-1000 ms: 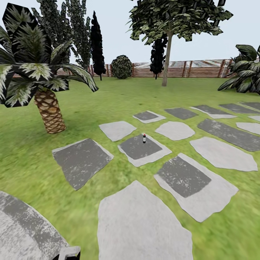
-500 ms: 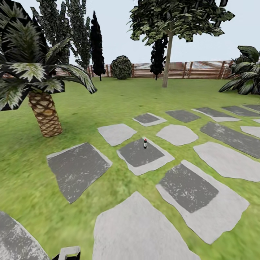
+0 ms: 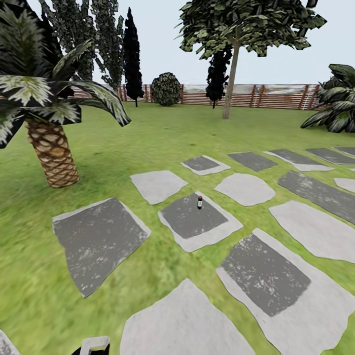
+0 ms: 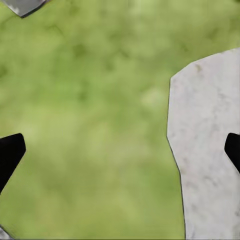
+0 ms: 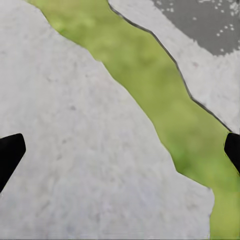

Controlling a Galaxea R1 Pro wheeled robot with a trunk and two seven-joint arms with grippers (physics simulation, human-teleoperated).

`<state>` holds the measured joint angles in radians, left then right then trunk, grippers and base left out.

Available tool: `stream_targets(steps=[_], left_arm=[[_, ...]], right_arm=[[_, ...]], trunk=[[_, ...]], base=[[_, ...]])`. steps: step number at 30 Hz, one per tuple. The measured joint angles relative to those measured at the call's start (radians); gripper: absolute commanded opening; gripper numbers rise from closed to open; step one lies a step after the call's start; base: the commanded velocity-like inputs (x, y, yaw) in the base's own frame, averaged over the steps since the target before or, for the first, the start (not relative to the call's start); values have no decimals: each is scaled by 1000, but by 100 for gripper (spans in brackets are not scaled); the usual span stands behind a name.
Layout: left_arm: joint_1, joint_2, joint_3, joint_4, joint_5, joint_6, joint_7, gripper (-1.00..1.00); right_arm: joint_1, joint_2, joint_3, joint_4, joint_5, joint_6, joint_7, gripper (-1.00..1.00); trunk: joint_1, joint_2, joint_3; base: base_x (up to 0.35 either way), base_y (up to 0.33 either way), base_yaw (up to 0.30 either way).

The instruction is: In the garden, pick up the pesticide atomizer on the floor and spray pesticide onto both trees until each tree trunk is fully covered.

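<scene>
The pesticide atomizer point(image 3: 199, 202), a tiny dark bottle with a red top, stands upright on a dark stepping stone point(image 3: 190, 217) in the middle of the garden lawn. One tree point(image 3: 230, 84) with a straight grey-beige trunk and blocky green leaves rises far behind it, near the slat fence point(image 3: 276, 96). In the left wrist view my left gripper point(image 4: 120, 150) is open over grass and the edge of a pale slab. My right gripper point(image 5: 120, 150) is open too, above a pale slab and a strip of grass. Both are empty and well short of the atomizer.
A scaly-trunked palm point(image 3: 52, 155) stands at the left. A black cone-shaped tree point(image 3: 132, 59) and a round bush point(image 3: 166, 89) are by the fence, and a leafy plant point(image 3: 340, 106) is at the right. Grey and pale stepping stones point(image 3: 246, 189) lie scattered across the grass point(image 3: 148, 138).
The whole head view has shifted: the camera has moved forward, so the stones and atomizer sit slightly lower and larger. Nothing in the garden has moved.
</scene>
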<state>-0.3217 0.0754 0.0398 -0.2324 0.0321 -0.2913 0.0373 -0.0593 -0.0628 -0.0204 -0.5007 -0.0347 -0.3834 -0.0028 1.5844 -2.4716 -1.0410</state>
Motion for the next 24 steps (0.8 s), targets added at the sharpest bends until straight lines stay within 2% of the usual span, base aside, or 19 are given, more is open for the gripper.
stream_targets(steps=[16, 24], left_arm=[[0, 0, 0, 0, 0, 0, 0, 100], [0, 0, 0, 0, 0, 0, 0, 100]], right_arm=[[0, 0, 1, 0, 0, 0, 0, 100], [0, 0, 0, 0, 0, 0, 1, 100]], trunk=[[0, 0, 0], [0, 0, 0]], base=[[339, 0, -6], [313, 140, -236]])
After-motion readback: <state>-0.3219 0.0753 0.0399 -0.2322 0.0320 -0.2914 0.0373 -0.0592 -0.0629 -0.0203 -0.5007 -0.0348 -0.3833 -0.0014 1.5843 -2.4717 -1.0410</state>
